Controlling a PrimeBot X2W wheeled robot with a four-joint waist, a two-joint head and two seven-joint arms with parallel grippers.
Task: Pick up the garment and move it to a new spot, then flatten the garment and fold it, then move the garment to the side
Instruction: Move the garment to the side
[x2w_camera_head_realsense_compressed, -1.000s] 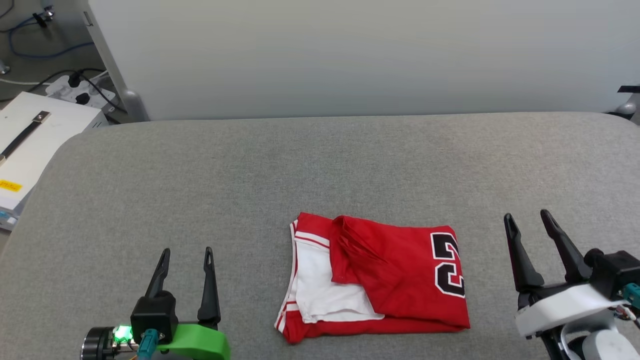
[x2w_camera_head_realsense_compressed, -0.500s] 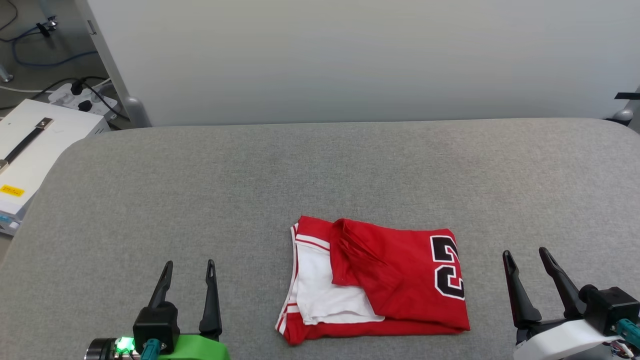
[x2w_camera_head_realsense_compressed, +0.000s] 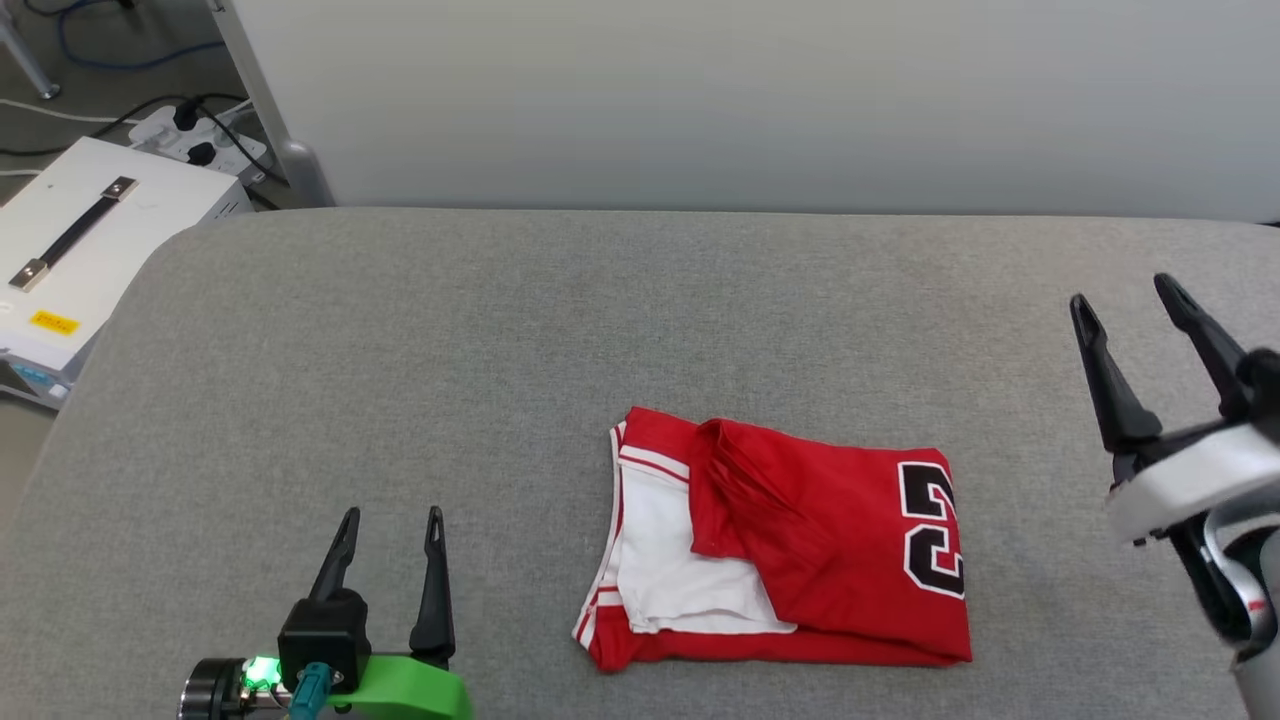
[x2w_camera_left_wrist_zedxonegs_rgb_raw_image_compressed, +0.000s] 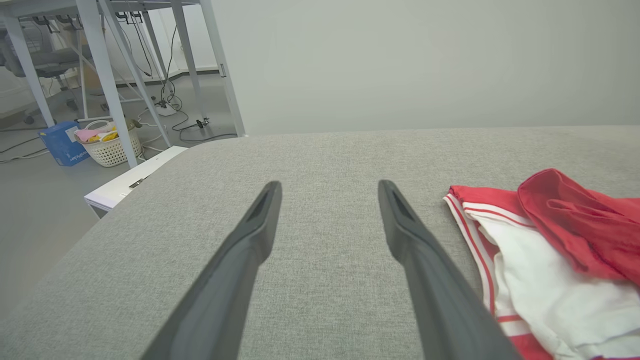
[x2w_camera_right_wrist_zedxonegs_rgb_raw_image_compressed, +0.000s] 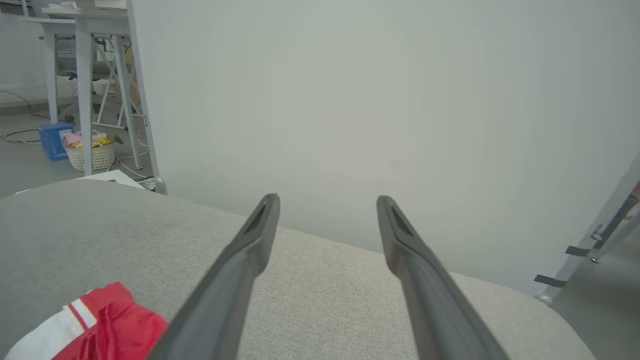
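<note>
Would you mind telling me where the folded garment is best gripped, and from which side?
Probably the garment at its right edge, beside the black numeral, approached from the right with the open right hand: layers lie flat and stacked there, while its left side shows loose, bunched flaps.

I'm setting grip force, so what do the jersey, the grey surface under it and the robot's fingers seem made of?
The garment: thin soft fabric, matte; it creases and bunches at the fold. The grey surface: coarse matte textile, visible weave, rounded corners, likely padded. The fingers: rigid dark plastic, probably, with a dull satin sheen; metal can't be ruled out.
</note>
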